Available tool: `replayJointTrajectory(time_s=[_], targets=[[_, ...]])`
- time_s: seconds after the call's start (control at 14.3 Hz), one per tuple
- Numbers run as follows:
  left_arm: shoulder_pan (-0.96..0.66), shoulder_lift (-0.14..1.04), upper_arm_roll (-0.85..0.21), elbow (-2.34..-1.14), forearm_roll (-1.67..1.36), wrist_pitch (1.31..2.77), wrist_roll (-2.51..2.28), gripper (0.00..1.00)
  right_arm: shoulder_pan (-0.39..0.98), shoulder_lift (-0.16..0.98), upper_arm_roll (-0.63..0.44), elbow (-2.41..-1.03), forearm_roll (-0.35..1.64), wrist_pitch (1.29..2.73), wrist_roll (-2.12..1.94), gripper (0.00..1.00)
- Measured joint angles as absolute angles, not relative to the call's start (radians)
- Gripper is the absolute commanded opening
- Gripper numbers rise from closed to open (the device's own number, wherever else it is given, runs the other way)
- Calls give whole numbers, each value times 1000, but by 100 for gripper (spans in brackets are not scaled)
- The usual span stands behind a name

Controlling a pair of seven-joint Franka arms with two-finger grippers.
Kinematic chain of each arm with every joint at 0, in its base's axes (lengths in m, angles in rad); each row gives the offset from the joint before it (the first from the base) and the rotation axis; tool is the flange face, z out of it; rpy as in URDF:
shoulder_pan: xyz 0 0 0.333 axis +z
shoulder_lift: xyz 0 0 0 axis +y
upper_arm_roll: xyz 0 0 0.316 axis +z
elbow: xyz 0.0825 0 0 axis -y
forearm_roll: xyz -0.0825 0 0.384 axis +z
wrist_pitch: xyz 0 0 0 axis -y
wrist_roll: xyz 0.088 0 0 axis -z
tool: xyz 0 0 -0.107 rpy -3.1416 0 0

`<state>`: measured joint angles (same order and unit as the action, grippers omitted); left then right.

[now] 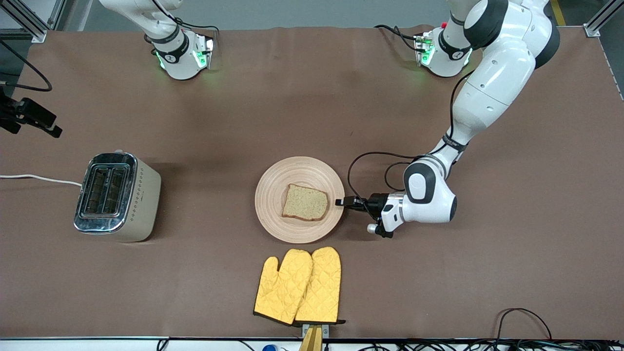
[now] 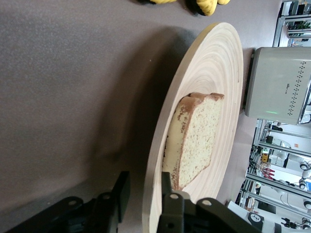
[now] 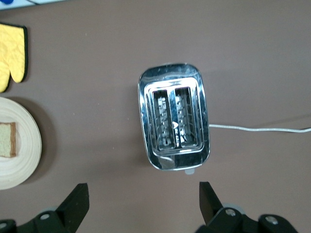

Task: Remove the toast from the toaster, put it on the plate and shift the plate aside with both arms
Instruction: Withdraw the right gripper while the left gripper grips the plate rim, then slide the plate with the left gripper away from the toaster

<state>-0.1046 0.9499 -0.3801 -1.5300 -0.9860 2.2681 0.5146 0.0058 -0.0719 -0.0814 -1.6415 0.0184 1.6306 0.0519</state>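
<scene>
The toast (image 1: 304, 203) lies flat on the round pale wooden plate (image 1: 278, 185) in the middle of the table. My left gripper (image 1: 340, 202) is low at the plate's rim on the side toward the left arm's end. In the left wrist view its open fingers straddle the rim (image 2: 146, 194), one under the plate (image 2: 218, 63) and one above it next to the toast (image 2: 199, 136), with a gap still showing. My right gripper (image 1: 48, 127) is up in the air near the toaster, open and empty (image 3: 143, 204). The right wrist view also shows the plate (image 3: 24, 155) and the toast (image 3: 7, 140).
A steel two-slot toaster (image 1: 117, 195) with a white cord stands toward the right arm's end; it also shows in the right wrist view (image 3: 175, 121) and the left wrist view (image 2: 279, 82). A pair of yellow oven mitts (image 1: 300, 285) lies nearer to the front camera than the plate.
</scene>
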Motion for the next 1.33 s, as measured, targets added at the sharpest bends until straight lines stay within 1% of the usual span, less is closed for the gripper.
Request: replayJointTrajectory(time_s=[0.35,0.56,0.63,0.84,1.05,1.33], targets=[[-94,942,-388,-1524,-1001,2263,530,0,6,-73,-72,-1636,18,1625,51,100],[-48,927,-385,-1515,-1000,2263,530,0,6,-73,-72,-1631,18,1625,50,100],[-19,913,-383,-1512,-999,2249,530,0,6,-73,-72,-1630,17,1625,50,100],[97,847,-379,-1503,-985,2116,530,0,6,-73,-72,-1629,16,1625,49,100],[220,778,-376,-1502,-861,2051,526,0,6,-73,-69,-1626,16,1626,49,100],[392,761,-373,-1502,-726,1948,541,0,7,-73,-62,-1624,15,1625,49,100]])
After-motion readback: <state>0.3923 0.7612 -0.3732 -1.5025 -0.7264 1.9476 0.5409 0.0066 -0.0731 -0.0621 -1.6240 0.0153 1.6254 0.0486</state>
